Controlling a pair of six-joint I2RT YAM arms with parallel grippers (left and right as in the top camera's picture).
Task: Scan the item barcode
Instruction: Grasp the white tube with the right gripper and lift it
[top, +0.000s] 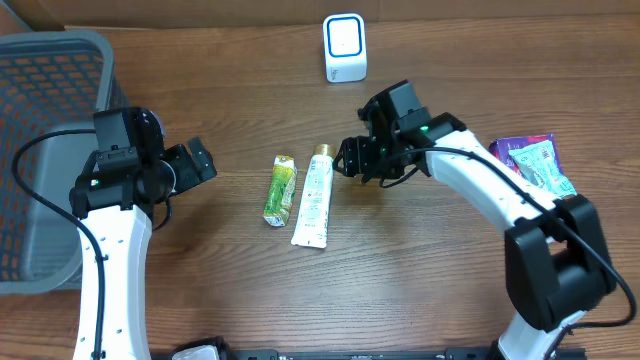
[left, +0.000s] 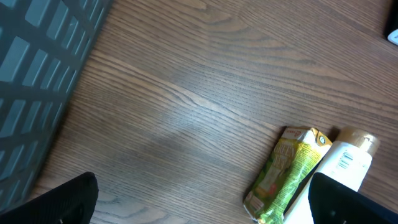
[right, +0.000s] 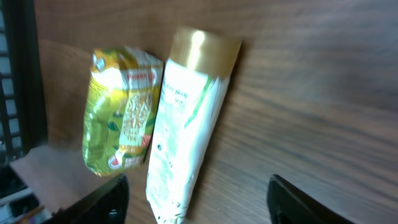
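Wooden tabletop (top: 420, 290) held your white tube (top: 313, 205) at frame centre, long axis near vertical, gold cap (top: 322, 151) toward the top; your right gripper (top: 350, 158) hung beside the cap, jaws apart; left gripper (top: 203, 160) spread wide too.

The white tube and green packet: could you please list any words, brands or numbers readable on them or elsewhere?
The white tube: green and dark print, too blurred to read.
The green packet: a red band of lettering, too blurred to read.
The purple packets: print too small to read.
Nothing else carries legible text.
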